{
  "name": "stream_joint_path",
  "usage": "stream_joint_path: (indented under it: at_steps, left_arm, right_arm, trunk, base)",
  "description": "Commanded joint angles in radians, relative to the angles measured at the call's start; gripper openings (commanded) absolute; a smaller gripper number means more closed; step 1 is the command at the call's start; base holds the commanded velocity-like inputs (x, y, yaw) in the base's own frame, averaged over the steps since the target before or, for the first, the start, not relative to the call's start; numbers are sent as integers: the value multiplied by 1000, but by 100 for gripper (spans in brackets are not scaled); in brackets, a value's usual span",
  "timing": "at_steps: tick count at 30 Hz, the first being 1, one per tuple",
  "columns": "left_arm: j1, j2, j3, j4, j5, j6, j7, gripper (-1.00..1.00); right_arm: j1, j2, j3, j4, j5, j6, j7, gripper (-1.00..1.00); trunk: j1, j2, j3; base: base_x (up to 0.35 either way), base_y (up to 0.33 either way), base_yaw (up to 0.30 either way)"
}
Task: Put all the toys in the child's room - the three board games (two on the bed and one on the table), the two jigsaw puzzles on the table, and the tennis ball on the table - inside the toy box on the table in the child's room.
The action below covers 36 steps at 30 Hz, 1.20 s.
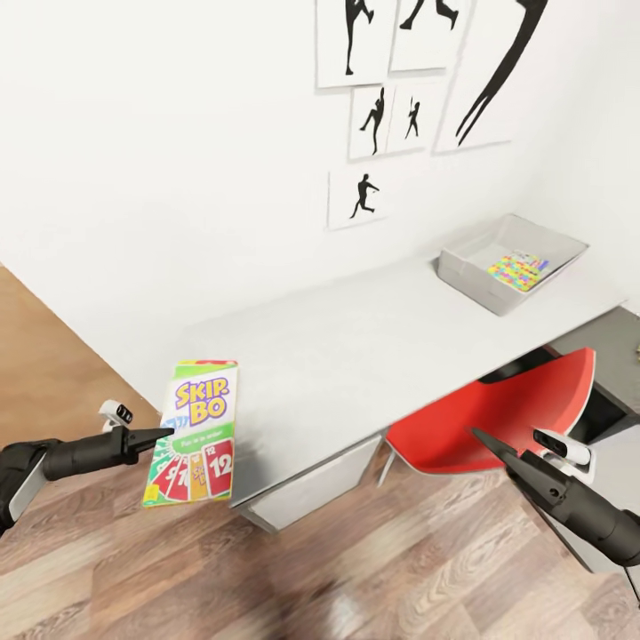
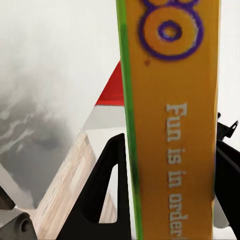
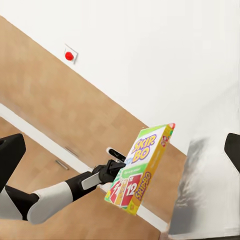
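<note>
We see the white wall [image 1: 178,133] with black silhouette prints [image 1: 427,80] across the far side, and wood floor [image 1: 267,578] below. The table [image 1: 373,347] runs along the wall, its pale grey top mostly bare, a white drawer unit [image 1: 311,489] under its near end and a dark grey wing [image 1: 618,356] at the far right. A red chair [image 1: 498,418] is tucked under the table's front edge.

The toy box [image 1: 462,267] sits on the table's far right end, near the wall, and holds a puzzle [image 1: 518,269] lying flat on its bottom.

Our left arm [image 1: 71,455] reaches in from the left, held level above the floor just off the table's near corner. The left gripper [image 1: 160,436] is pinching the Skip-Bo box [image 1: 196,431] at its left edge; the box hangs face-up and slightly tilted, its right side overlapping the table's corner in the head view. In the left wrist view the dark fingers [image 2: 100,195] flank the box's yellow side panel [image 2: 172,125], closed against it. The right wrist view shows the box [image 3: 142,167] gripped by the left gripper [image 3: 117,170] in the air above the floor, with a small red button [image 3: 69,55] on the wall beyond.

Our right arm [image 1: 587,516] comes in from the lower right, over the floor beside the chair. The right gripper [image 1: 484,440] carries nothing; in the right wrist view one finger [image 3: 11,155] shows at each side edge, spread wide apart.
</note>
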Motion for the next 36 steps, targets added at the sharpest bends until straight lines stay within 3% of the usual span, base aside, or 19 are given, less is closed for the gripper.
stream_joint_path:
  at_steps: [1, 36]
  left_arm:
    - [0, 1, -3, -4, 3, 11, -4, -100]
    - [3, -1, -7, -15, 3, 11, -4, -100]
  right_arm:
    - [-1, 0, 0, 0, -4, 8, 1, 100]
    - [0, 0, -1, 0, -4, 7, 1, 100]
  trunk:
    - [1, -2, 0]
    - [1, -2, 46]
  base:
    - [0, 0, -212]
    - [0, 0, -205]
